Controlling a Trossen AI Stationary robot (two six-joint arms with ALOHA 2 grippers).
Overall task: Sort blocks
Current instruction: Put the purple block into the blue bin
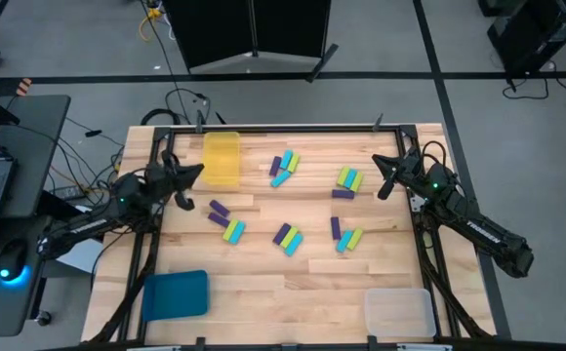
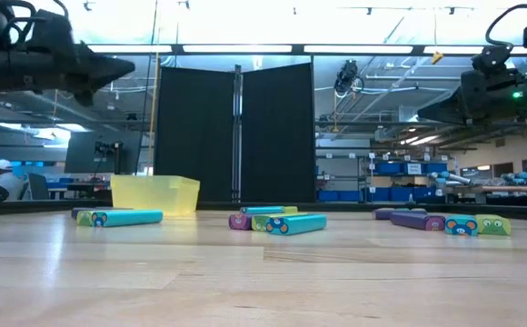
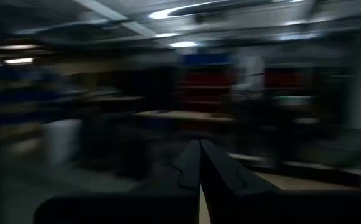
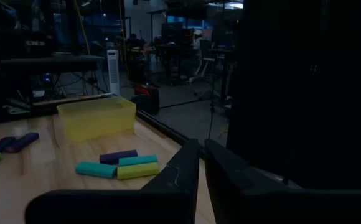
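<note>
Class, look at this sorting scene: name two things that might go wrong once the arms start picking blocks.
1. The blocks lie in tight mixed-colour clusters, touching each other, so a tool closing on one may drag or nudge its neighbours.
2. The yellow tray sits close to the left tool; a careless swing might knock it.

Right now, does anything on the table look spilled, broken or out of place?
Nothing looks damaged. The blocks lie in small mixed-colour clusters across the table, unsorted, none in the yellow tray, blue tray or clear tray.
</note>
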